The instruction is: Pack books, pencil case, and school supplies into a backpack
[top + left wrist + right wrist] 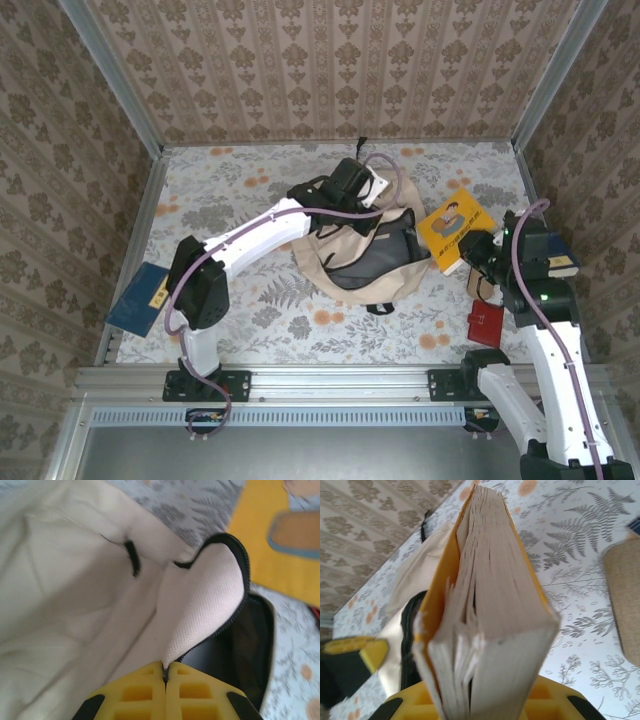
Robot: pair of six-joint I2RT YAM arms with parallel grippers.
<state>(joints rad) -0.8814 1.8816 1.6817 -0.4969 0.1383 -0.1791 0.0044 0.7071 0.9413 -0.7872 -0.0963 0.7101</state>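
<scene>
Left pincer point(165, 674): shut tight on the black-zippered flap point(205, 605) of the large soft beige fabric backpack point(365, 255). I judge it is lifting that edge to hold the mouth open.
Right pincer point(485, 702): clamped across one end of the thin yellow book with a cartoon cover point(455, 228), page edges facing my wrist camera. Held by one end like this, the book could go in by its free end.
Book to backpack: just beside the bag's right side, not yet inside. In the right wrist view the dark opening lies below and left of the book.
Backpack: mid-worktop point(230, 190), on the floral cloth, with its mouth turned toward the right arm.
Waiting: a flat dark navy-blue book point(140, 300) at the worktop's left edge, well apart from both pincers.
Next, as I judge: steer the book's free end into the gap under the raised flap.
</scene>
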